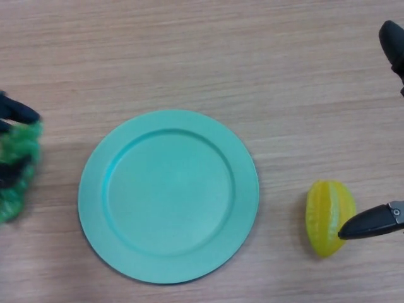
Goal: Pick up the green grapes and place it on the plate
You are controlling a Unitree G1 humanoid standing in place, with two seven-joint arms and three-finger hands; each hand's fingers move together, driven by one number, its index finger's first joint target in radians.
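Observation:
The bunch of green grapes (pixel 19 148) is at the far left edge, just left of the plate. My left hand (pixel 16 111) has its dark fingers curled round the bunch; one shows above the grapes and another across their middle. Most of the hand is cut off by the view's edge. The round teal plate (pixel 168 129) lies in the middle of the wooden table with nothing on it. My right hand (pixel 372 223) shows at the right edge, with one finger well above a yellow fruit and another at the top right, spread wide and holding nothing.
A yellow star fruit (pixel 327 214) lies on the table to the right of the plate, well below the tip of my right hand's lower finger. The wooden table top (pixel 202 57) stretches behind the plate.

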